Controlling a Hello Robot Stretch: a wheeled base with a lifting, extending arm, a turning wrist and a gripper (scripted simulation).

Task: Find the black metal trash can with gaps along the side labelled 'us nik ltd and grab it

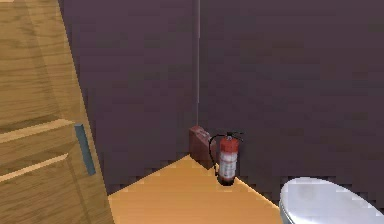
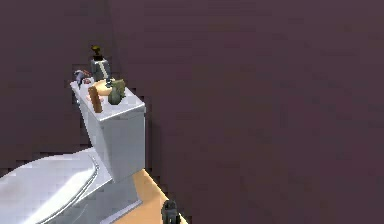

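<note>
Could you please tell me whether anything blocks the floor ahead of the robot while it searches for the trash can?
Yes: a fire extinguisher and a reddish box stand in the corner ahead, a toilet sits at the forward view's lower right, and a wooden door lines the left.

Small dark stub, greyish on top, at the arm side view's bottom edge (likely the jaws)

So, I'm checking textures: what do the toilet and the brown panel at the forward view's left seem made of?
Toilet: probably glazed ceramic, smooth white with a soft sheen. Panel: looks like wood, matt, with brown grain streaks; could be veneer.
</note>
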